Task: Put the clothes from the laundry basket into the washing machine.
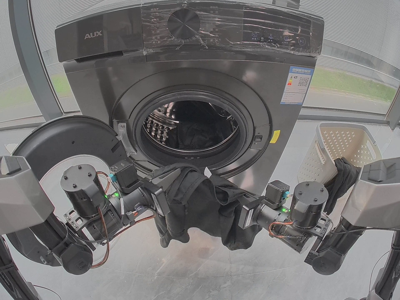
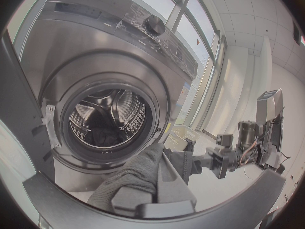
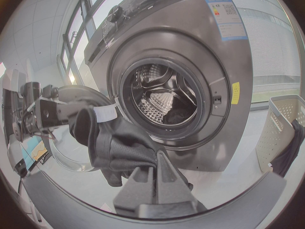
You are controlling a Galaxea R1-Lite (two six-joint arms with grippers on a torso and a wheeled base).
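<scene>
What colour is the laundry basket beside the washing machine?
The laundry basket is cream white with perforated walls; the head view shows it best.

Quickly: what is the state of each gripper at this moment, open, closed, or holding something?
Left gripper: closed on the dark garment.
Right gripper: closed on the same dark garment.

Dark garment [image 2: 135, 175] in the left gripper [image 2: 156, 172] before the open washing machine [image 2: 105, 64]
</scene>
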